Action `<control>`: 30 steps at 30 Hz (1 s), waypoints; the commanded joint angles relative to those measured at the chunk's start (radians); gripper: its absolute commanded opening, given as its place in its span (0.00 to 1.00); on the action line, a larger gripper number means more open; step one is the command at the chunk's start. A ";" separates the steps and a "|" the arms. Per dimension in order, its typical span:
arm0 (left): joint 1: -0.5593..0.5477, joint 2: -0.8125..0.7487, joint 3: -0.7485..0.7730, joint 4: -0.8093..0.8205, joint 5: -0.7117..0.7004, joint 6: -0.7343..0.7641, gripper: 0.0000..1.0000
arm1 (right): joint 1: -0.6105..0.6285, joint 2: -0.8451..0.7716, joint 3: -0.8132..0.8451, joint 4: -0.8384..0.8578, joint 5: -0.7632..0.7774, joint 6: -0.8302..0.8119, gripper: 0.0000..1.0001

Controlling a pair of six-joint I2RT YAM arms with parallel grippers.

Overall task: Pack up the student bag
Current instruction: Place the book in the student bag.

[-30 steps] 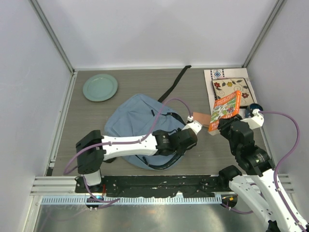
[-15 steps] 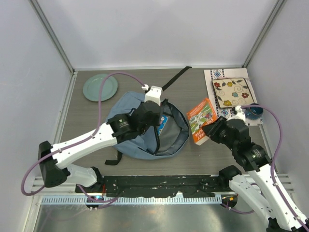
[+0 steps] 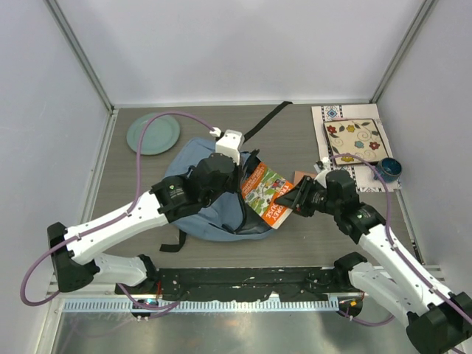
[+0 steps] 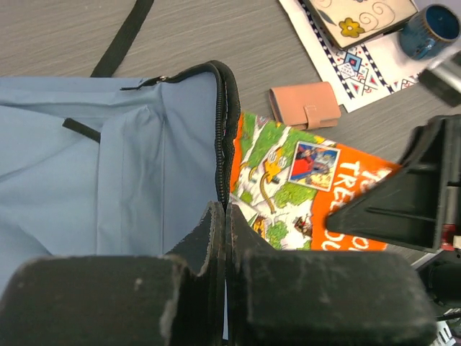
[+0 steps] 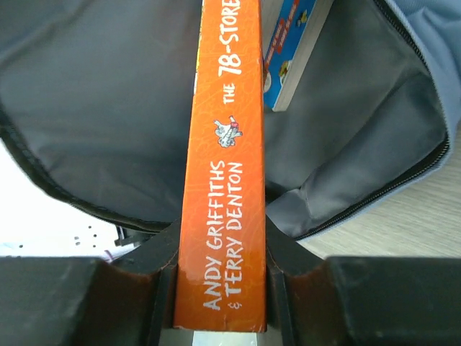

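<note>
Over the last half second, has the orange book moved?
Yes. The orange book, clamped in the right tool, has shifted left, away from the patterned placemat and into the open mouth of the student bag.

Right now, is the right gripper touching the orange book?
Touching. In the right wrist view the right gripper clamps the orange book, one finger pressed on each cover, no gap.

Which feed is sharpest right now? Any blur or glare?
Top external: evenly lit, sharp. Right wrist: spine of orange paperback book crisp, lining of light blue-grey fabric backpack shadowed, left edge washed out. Left wrist: own black fingers blurred near lens.
</note>
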 commanded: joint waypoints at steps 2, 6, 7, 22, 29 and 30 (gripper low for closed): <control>-0.004 -0.074 0.038 0.116 0.038 0.050 0.00 | 0.002 0.025 -0.024 0.304 -0.181 0.097 0.01; -0.004 -0.065 0.058 0.133 0.108 0.064 0.00 | 0.002 0.094 -0.076 0.484 -0.256 0.162 0.01; -0.004 -0.059 0.064 0.134 0.124 0.064 0.00 | 0.002 0.105 -0.090 0.533 -0.285 0.209 0.01; -0.015 -0.039 0.089 0.209 0.240 0.073 0.00 | 0.016 0.301 -0.148 0.916 -0.333 0.381 0.01; -0.015 -0.036 0.096 0.240 0.262 0.073 0.00 | 0.132 0.494 -0.074 0.948 -0.211 0.303 0.01; -0.015 -0.036 0.096 0.240 0.263 0.074 0.00 | 0.160 0.539 -0.073 0.975 -0.198 0.311 0.01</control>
